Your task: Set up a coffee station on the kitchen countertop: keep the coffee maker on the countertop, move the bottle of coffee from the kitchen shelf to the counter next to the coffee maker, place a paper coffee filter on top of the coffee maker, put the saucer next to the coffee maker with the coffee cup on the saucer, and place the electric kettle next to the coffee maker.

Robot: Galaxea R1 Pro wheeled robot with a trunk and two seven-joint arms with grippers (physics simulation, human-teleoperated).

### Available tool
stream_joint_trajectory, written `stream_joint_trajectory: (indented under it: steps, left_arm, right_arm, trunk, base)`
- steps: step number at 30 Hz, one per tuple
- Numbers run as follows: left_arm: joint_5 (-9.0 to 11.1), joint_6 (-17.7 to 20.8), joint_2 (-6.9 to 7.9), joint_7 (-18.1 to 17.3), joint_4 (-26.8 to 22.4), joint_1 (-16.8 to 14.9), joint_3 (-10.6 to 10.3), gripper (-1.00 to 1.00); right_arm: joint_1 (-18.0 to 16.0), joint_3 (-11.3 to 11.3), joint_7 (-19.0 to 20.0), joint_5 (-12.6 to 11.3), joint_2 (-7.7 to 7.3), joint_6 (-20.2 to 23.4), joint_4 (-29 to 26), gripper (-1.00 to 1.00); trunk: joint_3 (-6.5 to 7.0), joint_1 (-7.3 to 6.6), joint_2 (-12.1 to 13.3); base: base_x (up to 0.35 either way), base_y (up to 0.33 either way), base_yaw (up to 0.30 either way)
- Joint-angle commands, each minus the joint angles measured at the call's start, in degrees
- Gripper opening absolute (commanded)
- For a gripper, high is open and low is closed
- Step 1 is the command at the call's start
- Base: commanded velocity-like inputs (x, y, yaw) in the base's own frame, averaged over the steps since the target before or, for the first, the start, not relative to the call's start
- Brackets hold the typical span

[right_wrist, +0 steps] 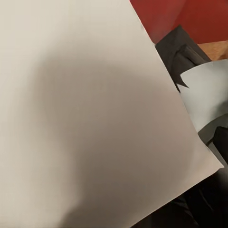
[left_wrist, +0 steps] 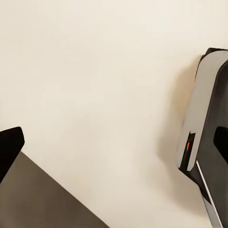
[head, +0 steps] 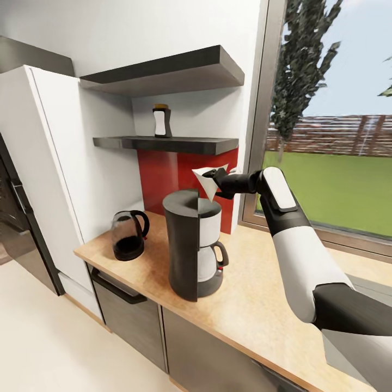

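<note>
From the head camera I see my right gripper [head: 216,179] reaching in above the coffee maker [head: 193,250], its fingers clenched on a white paper coffee filter [head: 207,182] that hangs point-down just over the machine's top, near the red backsplash [head: 158,169]. The coffee maker stands on the light wood worktop [head: 250,305]. The electric kettle [head: 129,234] sits on the same worktop, near the coffee maker and toward the white cabinet [head: 60,163]. The bottle of coffee [head: 161,121] stands upright on the kitchen shelf [head: 169,144], above both.

My left wrist camera looks down on pale floor [left_wrist: 95,85], with a grey and black part of the robot [left_wrist: 206,128] at one edge; I cannot tell how the left fingers stand.

In my right wrist camera the filter's white sheet [right_wrist: 85,114] lies close across the lens, with the backsplash and the coffee maker's dark top [right_wrist: 183,50] beyond its edge.
</note>
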Motion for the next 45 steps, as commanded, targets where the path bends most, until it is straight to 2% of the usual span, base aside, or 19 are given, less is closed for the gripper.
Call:
stream_joint_trajectory:
  steps: [1,45]
  left_arm:
    - [0.38,-0.31,0.00,-0.08,0.10,-0.01,0.08,1.00]
    - [0.38,-0.31,-0.18,0.01,0.09,-0.01,0.03,1.00]
  right_arm:
    - [0.00,0.02,-0.59,-0.57,0.00,-0.02,-0.03,-1.00]
    - [0.01,0.02,-0.59,-0.46,-0.09,-0.02,-0.02,-1.00]
  trunk:
    - [0.00,0.02,-0.03]
    - [0.00,0.02,-0.03]
  base:
    - [0.000,0.004,0.000]
    - [0.008,0.027,0.000]
